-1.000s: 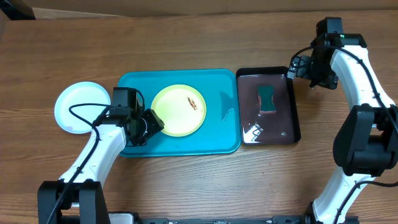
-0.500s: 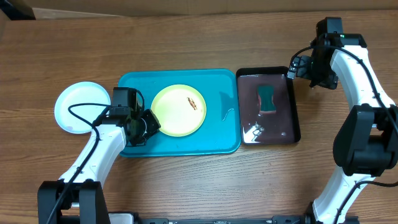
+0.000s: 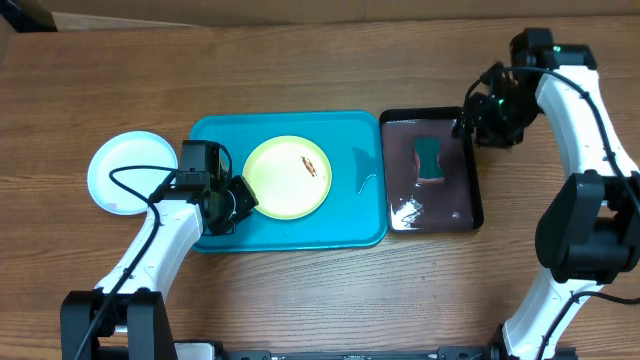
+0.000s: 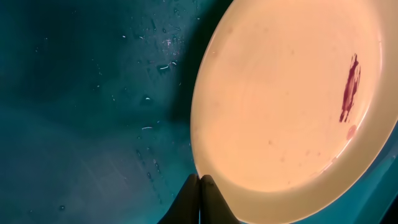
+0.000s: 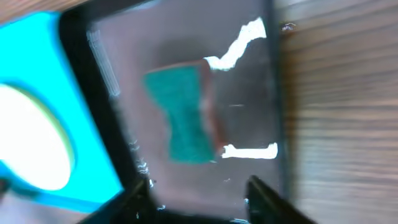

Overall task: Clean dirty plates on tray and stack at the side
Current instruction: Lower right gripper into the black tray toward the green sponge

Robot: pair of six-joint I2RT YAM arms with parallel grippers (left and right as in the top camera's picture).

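- Your left gripper (image 4: 200, 184) has its jaws pressed together, tips right at the near-left rim of the yellow-green plate (image 3: 287, 177). You cannot tell whether the rim is caught between them.
- That plate lies flat in the turquoise tray (image 3: 350, 135), with a reddish smear (image 4: 350, 87) on its face.
- The white plate (image 3: 128, 172) sits on the table (image 3: 300, 60), left of the tray.
- Your right gripper (image 5: 199, 199) hangs over the black tray (image 3: 455, 190), jaws spread around nothing, with the green sponge (image 3: 430, 158) below.
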